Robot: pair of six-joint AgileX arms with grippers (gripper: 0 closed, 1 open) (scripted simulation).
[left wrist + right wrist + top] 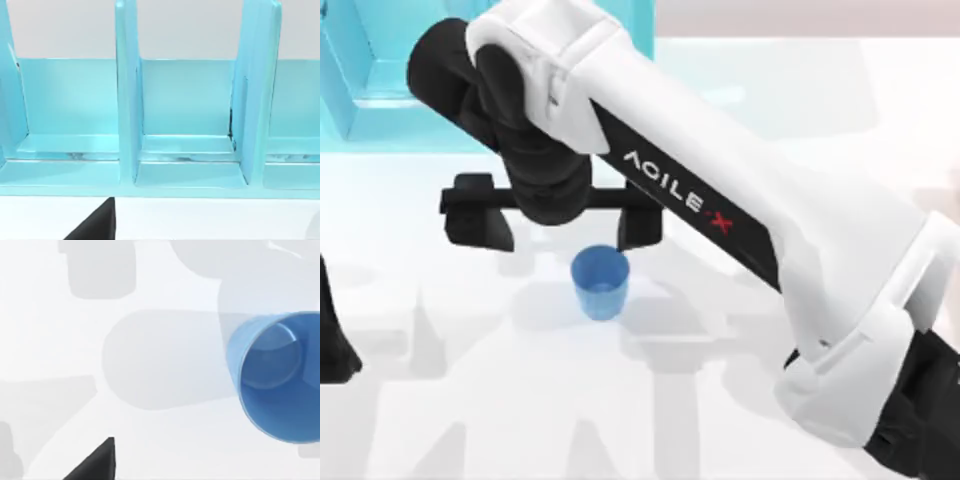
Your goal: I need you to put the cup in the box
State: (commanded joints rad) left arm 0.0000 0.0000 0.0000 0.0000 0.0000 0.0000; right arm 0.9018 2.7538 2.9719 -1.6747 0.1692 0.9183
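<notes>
top view looks straight down on the white table (440, 400), close, with the right arm (750, 200) crossing it. left wrist view faces level and close onto the turquoise box (185, 100) and its dividers. right wrist view aims down near the tabletop. it shares the blue cup (272, 375) with the top view.

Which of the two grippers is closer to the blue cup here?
The right gripper, hanging open just beyond the upright cup mid-table. The left gripper sits at the table's left edge.
</notes>
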